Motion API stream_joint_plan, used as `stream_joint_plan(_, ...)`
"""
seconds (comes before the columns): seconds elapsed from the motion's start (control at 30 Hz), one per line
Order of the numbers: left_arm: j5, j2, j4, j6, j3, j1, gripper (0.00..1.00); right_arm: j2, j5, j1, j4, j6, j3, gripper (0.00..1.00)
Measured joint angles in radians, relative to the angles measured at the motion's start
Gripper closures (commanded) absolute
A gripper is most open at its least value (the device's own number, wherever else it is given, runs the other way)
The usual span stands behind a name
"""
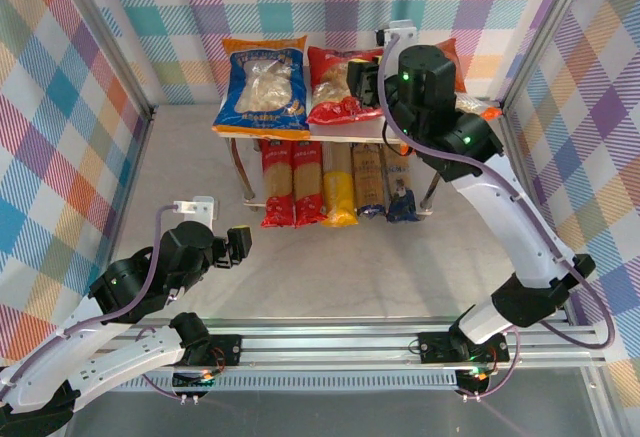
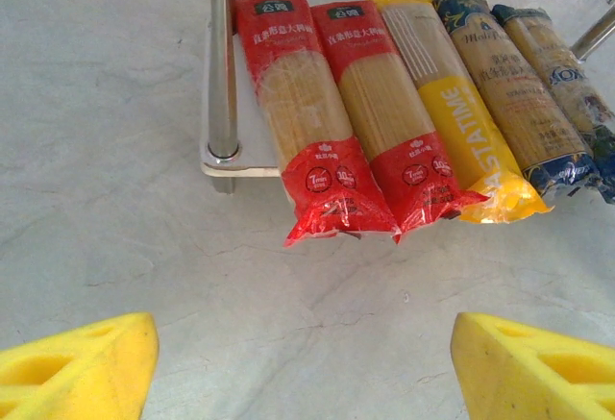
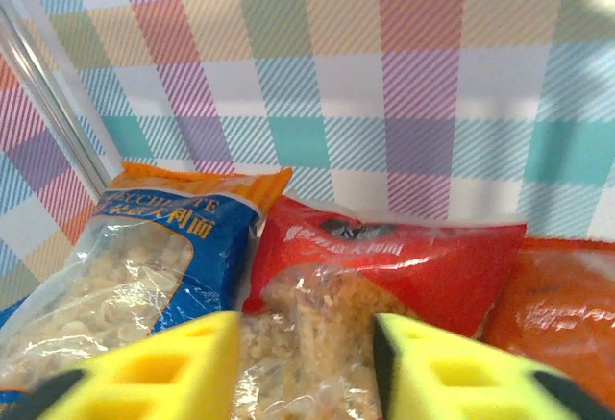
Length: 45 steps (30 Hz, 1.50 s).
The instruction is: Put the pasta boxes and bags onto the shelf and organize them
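Observation:
On the shelf's top board [image 1: 300,133] lie a blue-and-orange bag [image 1: 262,87], a red bag [image 1: 335,92] and, mostly under the right arm, an orange bag [image 1: 488,109]. My right gripper [image 3: 306,367] is over the red bag [image 3: 413,266], its yellow fingers narrowly apart with the bag's clear pasta window filling the gap between them. The lower board [image 2: 252,141] carries two red pasta boxes [image 2: 298,122], a yellow one [image 2: 452,112] and two blue-ended ones [image 2: 514,93], side by side. My left gripper [image 2: 306,362] hangs open above the table in front of them, holding nothing.
A chrome shelf leg [image 2: 223,64] stands just left of the red packs. Checked cloth walls close in the back and sides. The blue-and-orange bag [image 3: 144,257] and the orange bag [image 3: 567,314] flank the red one. Bare grey tabletop [image 1: 180,157] lies left of the shelf.

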Motion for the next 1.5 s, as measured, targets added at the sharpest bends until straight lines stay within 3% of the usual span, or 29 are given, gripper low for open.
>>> stream_joint_plan(0.1,0.0,0.0,0.0,0.0,0.0,0.0,0.21,0.021,-0.005,0.0,0.001,0.0,0.002,0.95)
stream_joint_plan(0.43,-0.008,0.0,-0.003,0.0,0.0,0.0,0.21,0.188,-0.003,-0.011,-0.076,0.002,0.062,0.97)
stream_joint_plan(0.8,-0.008,0.007,-0.002,0.004,0.0,0.0,0.18,0.183,-0.004,-0.016,-0.121,0.053,0.04,0.97)
stream_joint_plan(0.93,-0.008,0.014,0.0,0.005,0.0,0.0,0.15,0.179,-0.018,-0.021,-0.127,0.065,0.029,0.88)
stream_joint_plan(1.17,-0.012,0.016,0.001,0.007,-0.002,0.0,0.14,0.181,-0.104,-0.038,-0.173,0.087,0.049,0.59)
stream_joint_plan(1.5,-0.067,0.016,0.005,0.006,-0.029,0.0,0.12,0.14,-0.156,-0.049,-0.159,0.06,0.052,0.36)
